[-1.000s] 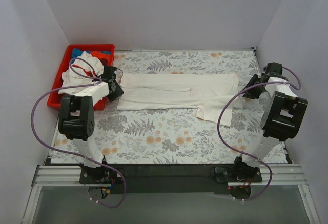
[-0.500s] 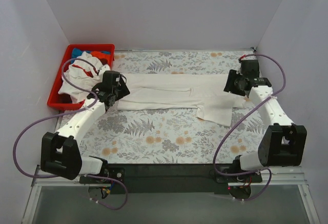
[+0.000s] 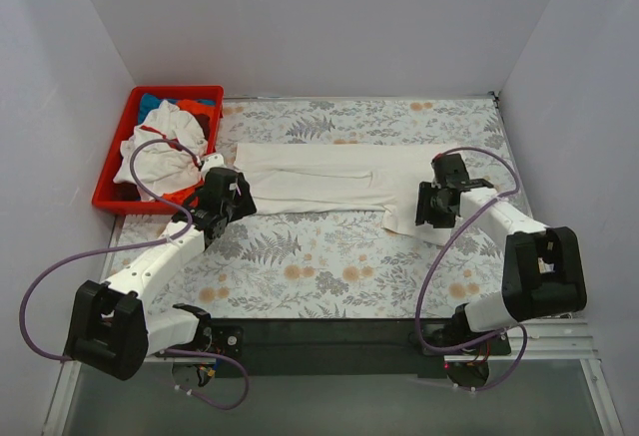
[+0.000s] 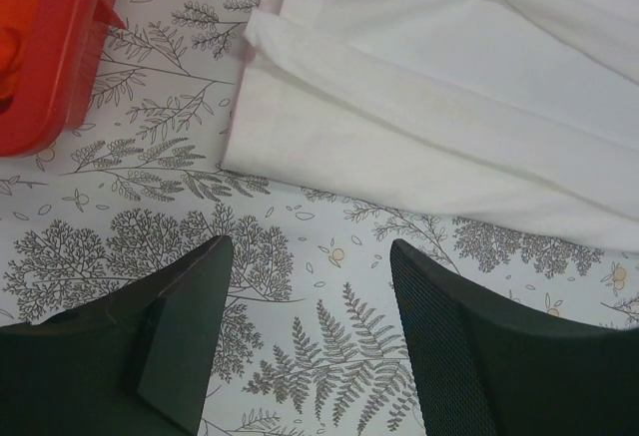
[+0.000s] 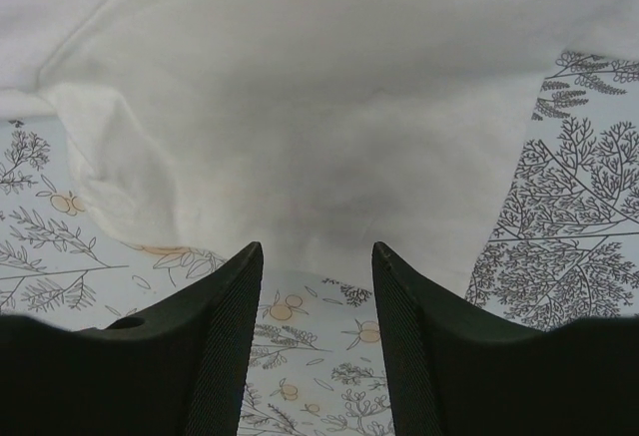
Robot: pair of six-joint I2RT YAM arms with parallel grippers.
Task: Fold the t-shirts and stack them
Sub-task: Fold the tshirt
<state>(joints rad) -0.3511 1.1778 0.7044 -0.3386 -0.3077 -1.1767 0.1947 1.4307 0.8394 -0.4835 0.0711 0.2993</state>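
A white t-shirt (image 3: 339,177) lies folded lengthwise into a long band across the back of the floral table cover, one sleeve (image 3: 414,218) hanging toward me at the right. My left gripper (image 3: 240,200) is open just in front of the band's left end (image 4: 300,127), over bare cover. My right gripper (image 3: 424,207) is open at the sleeve's near edge (image 5: 300,157); the jaws hold nothing. More t-shirts, white with red trim (image 3: 160,152), blue and orange-red, are piled in the red bin (image 3: 110,195).
The red plastic bin stands at the back left, its corner in the left wrist view (image 4: 50,57). White walls enclose the table on three sides. The floral cover (image 3: 329,266) stretches in front of the shirt.
Both arms have moved, the left gripper rising. The left gripper is still near the shirt's left end, the right gripper swung inward onto the sleeve. The shirt has not moved.
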